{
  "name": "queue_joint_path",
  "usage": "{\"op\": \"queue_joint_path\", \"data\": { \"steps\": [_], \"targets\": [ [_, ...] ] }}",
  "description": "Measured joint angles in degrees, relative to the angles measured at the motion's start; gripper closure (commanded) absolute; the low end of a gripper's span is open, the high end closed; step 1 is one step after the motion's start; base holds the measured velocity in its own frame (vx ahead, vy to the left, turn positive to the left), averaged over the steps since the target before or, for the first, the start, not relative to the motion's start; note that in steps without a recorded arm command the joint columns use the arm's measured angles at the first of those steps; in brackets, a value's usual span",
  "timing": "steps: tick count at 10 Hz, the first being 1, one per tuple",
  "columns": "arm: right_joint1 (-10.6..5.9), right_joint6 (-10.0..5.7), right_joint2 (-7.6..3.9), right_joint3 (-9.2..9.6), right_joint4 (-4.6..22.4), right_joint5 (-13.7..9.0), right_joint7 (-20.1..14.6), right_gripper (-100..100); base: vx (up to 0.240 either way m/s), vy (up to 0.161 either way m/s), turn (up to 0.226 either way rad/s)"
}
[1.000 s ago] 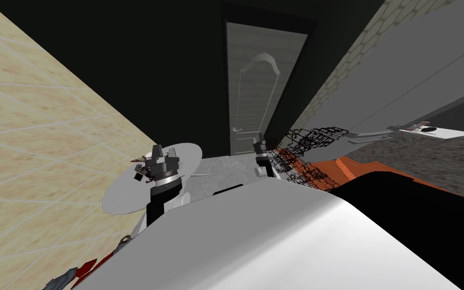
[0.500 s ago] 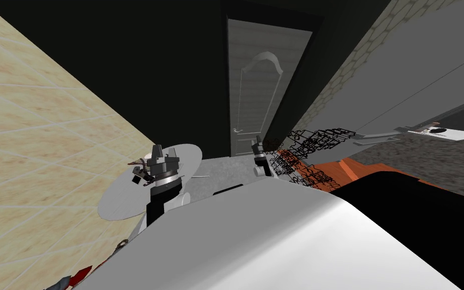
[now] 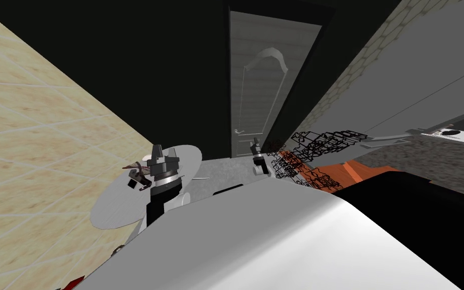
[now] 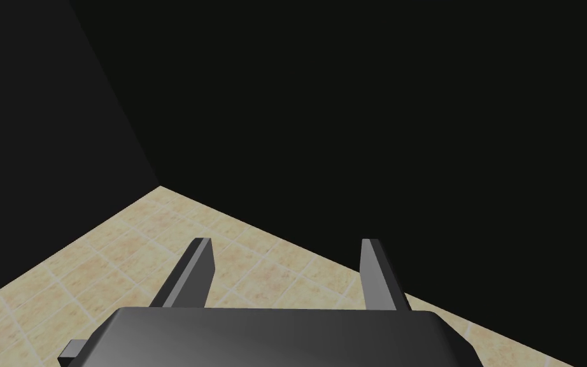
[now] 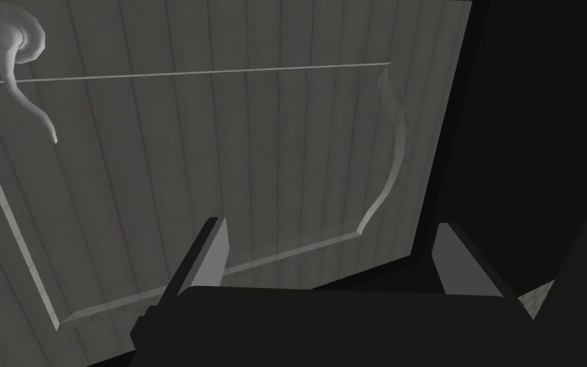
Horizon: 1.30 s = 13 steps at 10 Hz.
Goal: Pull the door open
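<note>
A grey panelled door with an arched moulding stands shut in a dark wall straight ahead. Its curved lever handle sits on the door's left side, and it also appears in the right wrist view as the handle. My right gripper is raised just right of the handle, near the door's lower part. Seen from the wrist, the right gripper is open and empty, facing the door panel with the handle well off past one finger. My left gripper is held up at the left; it is open and empty.
A round white tabletop lies under my left arm on the beige tiled floor. A black wire-frame object stands close to my right arm, over an orange patch. A grey counter runs along the right.
The whole head picture has turned a little, so I have moved. My right gripper sits slightly nearer the handle. The left arm holds its pose.
</note>
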Motion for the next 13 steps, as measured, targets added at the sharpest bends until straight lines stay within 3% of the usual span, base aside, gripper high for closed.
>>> {"op": "queue_joint_path", "data": {
  "steps": [13],
  "targets": [
    [-8.17,-0.87,-2.04,-1.08,18.00,-0.96,0.80,-100,0.068,-0.003,0.011]
  ]
}}
